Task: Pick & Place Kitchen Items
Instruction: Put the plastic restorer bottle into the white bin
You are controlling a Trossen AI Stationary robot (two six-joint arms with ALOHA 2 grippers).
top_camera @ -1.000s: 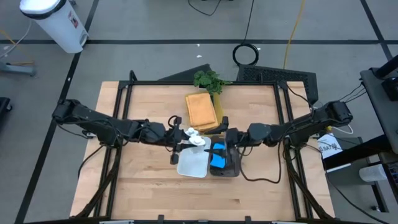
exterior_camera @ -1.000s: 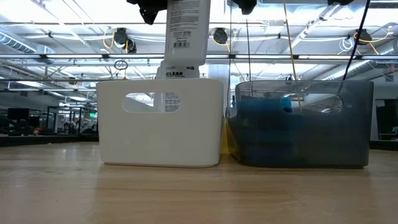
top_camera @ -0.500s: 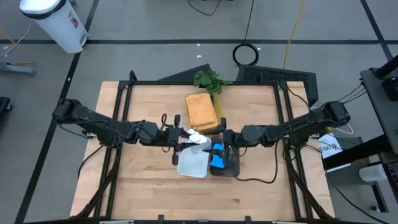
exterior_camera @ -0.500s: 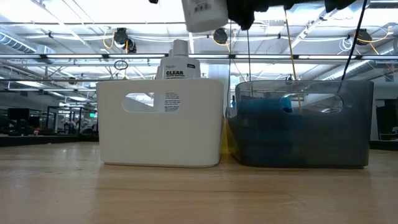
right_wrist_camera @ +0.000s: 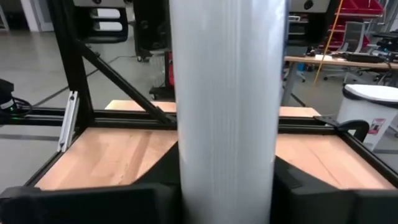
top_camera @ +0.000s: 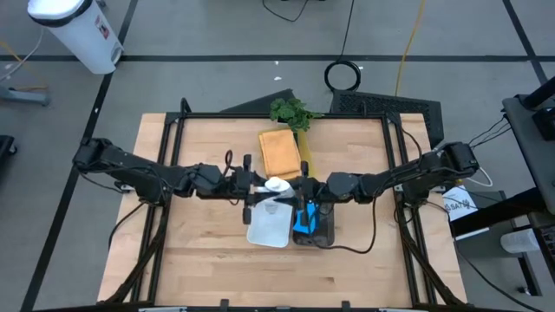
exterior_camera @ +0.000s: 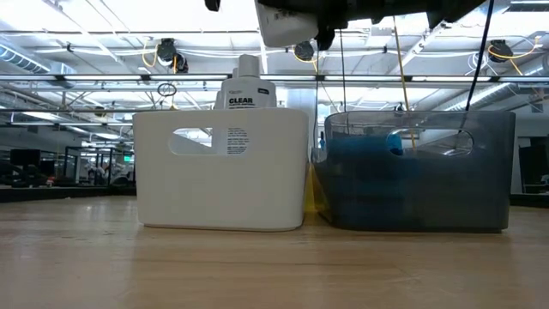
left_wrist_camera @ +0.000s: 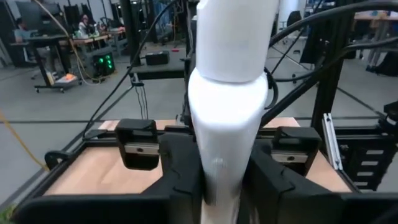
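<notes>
Holding the white bottle (top_camera: 276,188) above the white bin (top_camera: 269,227) with both my left hand (top_camera: 252,185) and right hand (top_camera: 301,187) closed on it, I judge it light, rigid and slick, best gripped mid-body.

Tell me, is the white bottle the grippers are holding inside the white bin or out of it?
Out. The held bottle hangs above the white bin's rim, between left gripper and right gripper.
</notes>
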